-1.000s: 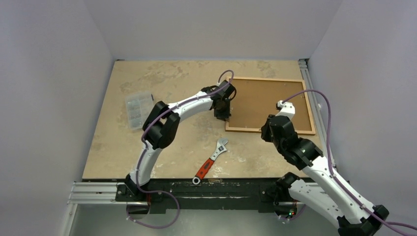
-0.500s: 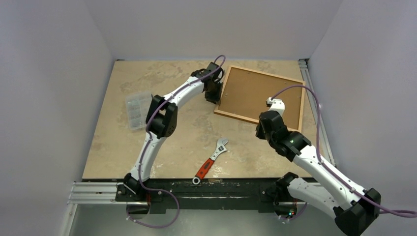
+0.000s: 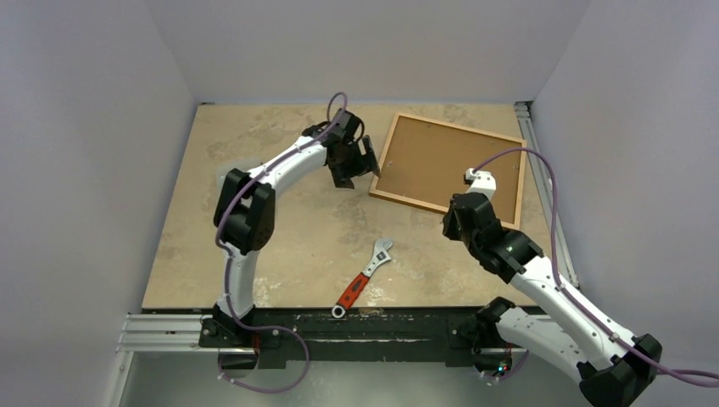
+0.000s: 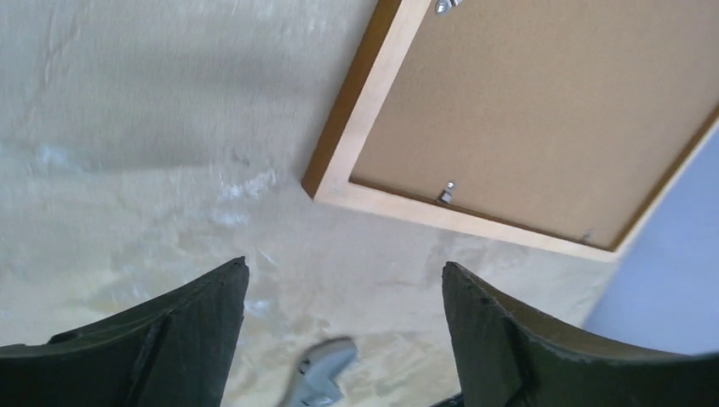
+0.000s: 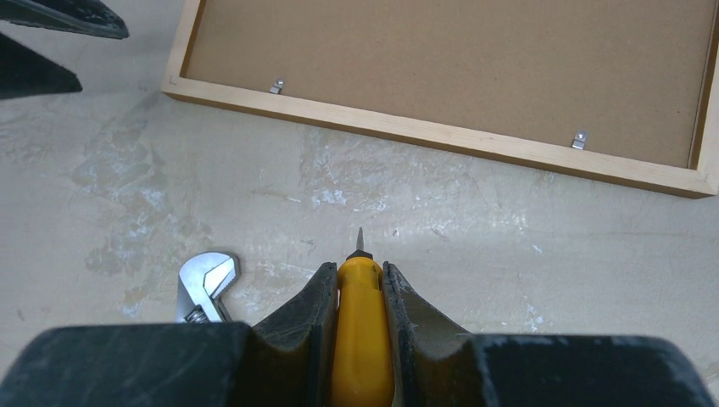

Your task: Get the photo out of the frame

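The frame lies face down at the back right of the table, turned at an angle, with its cork-brown backing board facing up. The photo is hidden under that board. Small metal clips sit along the frame's inner edge. My left gripper hovers just left of the frame's near-left corner; it is open with nothing between its fingers. My right gripper is shut on a yellow-handled screwdriver, whose tip points at the frame's near border from a short distance.
An adjustable wrench with a red handle lies on the table in front of the frame, its head just left of my right gripper. Walls close the table in on the left, back and right.
My left gripper has opened and drawn back to the left, off the frame's edge. The frame now lies turned at an angle. My right gripper still holds the screwdriver.
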`<state>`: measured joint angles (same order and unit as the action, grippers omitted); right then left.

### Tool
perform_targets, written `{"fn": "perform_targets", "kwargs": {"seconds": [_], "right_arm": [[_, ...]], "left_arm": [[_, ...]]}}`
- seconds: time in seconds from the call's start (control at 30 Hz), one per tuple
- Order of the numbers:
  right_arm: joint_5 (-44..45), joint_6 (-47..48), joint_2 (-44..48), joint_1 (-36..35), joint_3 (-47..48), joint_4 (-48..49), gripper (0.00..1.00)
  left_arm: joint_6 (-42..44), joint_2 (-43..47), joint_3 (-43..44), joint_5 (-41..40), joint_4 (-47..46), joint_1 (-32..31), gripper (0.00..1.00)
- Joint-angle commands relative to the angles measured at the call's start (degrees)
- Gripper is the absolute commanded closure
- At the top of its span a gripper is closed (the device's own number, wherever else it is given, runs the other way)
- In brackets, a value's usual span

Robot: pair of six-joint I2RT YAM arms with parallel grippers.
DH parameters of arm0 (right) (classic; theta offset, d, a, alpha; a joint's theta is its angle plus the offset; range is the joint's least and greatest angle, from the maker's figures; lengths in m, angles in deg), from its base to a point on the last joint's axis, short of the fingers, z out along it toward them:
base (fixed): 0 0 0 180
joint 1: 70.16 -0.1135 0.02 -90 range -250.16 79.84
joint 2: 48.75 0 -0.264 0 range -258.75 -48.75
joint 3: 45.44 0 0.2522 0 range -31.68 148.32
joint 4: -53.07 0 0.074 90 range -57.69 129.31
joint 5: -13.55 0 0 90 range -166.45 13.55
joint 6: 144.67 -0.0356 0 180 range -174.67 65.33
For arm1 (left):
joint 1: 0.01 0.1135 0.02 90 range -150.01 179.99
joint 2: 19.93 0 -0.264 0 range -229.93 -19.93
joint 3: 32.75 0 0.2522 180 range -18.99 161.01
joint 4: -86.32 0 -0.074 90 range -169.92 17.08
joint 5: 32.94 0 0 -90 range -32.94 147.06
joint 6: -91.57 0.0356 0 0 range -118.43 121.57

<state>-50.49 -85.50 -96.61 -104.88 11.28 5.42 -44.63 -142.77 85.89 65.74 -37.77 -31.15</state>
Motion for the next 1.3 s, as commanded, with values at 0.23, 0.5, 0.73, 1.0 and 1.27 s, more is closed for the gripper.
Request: {"fn": "perform_targets", "kwargs": {"seconds": [0.23, 0.5, 0.73, 1.0, 1.27], "right_arm": [[0.6, 0.1, 3.8, -0.1, 0.8, 0.4, 1.00], [0.5, 0.1, 4.7, -0.1, -0.3, 0.2, 1.00], [0.4, 0.0, 5.5, 0.0, -0.7, -0.1, 1.00], [1.0, 0.5, 6.0, -0.1, -0.8, -0.4, 1.00], [0.8, 0.6, 6.0, -0.1, -1.0, -0.5, 1.00]], "left_arm": [[-47.1, 8.1, -17.2, 3.5, -10.7, -1.7, 0.11], [-57.4, 3.7, -13.9, -0.2, -11.7, -6.8, 0.31], [-62.9, -2.7, -7.2, 0.1, -9.4, -9.8, 0.34], [-65.6, -8.0, -0.1, -1.8, -5.5, -10.4, 0.36], [-67.5, -10.8, 0.7, -1.7, -5.8, -10.4, 0.51]]}}
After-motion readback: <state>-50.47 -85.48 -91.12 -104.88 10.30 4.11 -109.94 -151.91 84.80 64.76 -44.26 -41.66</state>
